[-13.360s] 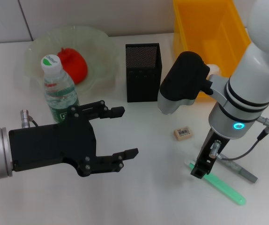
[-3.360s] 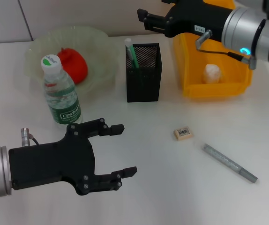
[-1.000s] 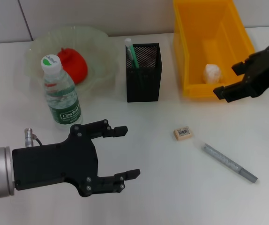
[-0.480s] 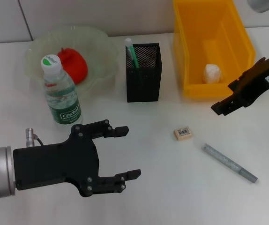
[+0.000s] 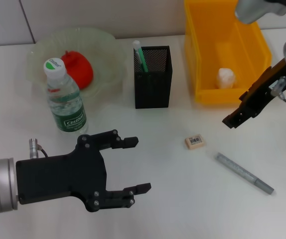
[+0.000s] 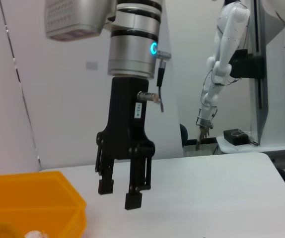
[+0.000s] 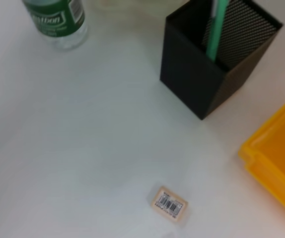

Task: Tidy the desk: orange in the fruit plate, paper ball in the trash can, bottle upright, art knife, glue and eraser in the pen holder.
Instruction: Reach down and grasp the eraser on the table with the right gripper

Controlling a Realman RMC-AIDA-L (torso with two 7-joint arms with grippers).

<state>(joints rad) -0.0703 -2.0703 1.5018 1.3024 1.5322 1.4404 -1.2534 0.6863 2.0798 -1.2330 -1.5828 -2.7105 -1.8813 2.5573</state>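
Head view, nearest first: the left pincer (image 5: 131, 167), a black two-fingered claw on a grey wrist, hangs low over the white worktop (image 5: 163, 199) with its fingers spread wide and nothing between them. Beyond it to the right lies the small beige rectangular eraser (image 5: 194, 142) with its printed label up, and just past that a slim grey pen-like art knife (image 5: 243, 173) lies at a slant, apart from the eraser. The right pincer (image 5: 231, 120) hangs above the worktop to the right of the eraser, in front of the bin; the left wrist view shows its black fingers (image 6: 132, 197) pointing down, parted with a wide gap and holding nothing. Farther back on the left, the clear plastic water bottle (image 5: 65, 101) with a dark green label and white cap stands upright, just in front of the wide translucent pale-green fruit plate (image 5: 105, 47), where the round red-orange orange (image 5: 77, 68) rests. In the middle stands the tall black square mesh pen holder (image 5: 153, 79) with a green stick (image 5: 140, 56) leaning inside it. At the far right, the large bright yellow rectangular trash can (image 5: 203, 55) holds the small lumpy white paper ball (image 5: 225, 77).
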